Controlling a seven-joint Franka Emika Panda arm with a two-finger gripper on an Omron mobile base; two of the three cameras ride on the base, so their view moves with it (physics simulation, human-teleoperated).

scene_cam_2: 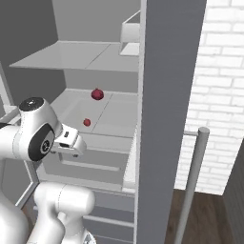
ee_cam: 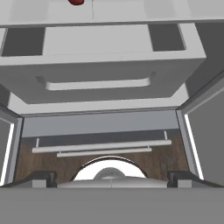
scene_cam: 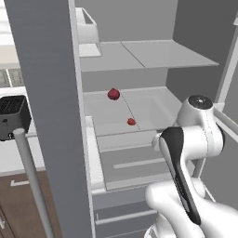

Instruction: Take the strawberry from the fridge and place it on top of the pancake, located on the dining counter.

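Observation:
The fridge (scene_cam: 46, 93) (scene_cam_2: 167, 95) stands open in front of me. The tiny red strawberry (scene_cam: 131, 122) (scene_cam_2: 86, 122) lies near the front of the middle shelf (scene_cam: 155, 109). In the hand view the strawberry (ee_cam: 76, 1) just peeks in at the top edge. My gripper (ee_cam: 112, 178) is open, its dark fingertips (ee_cam: 41, 177) far apart, and it looks down at the fridge drawers below that shelf. My hand (scene_cam_2: 70, 141) hangs in front of the shelf edge, lower than the strawberry and nearer to me. The pancake and the dining counter are out of view.
A larger dark maroon fruit (scene_cam: 114, 94) (scene_cam_2: 97, 94) sits further back on the same shelf. Pale drawers (ee_cam: 98, 83) are below. Bar handles (scene_cam: 32, 181) (scene_cam_2: 193, 181) stick out from the open doors on both sides. A dark toaster (scene_cam: 11, 116) stands at the left.

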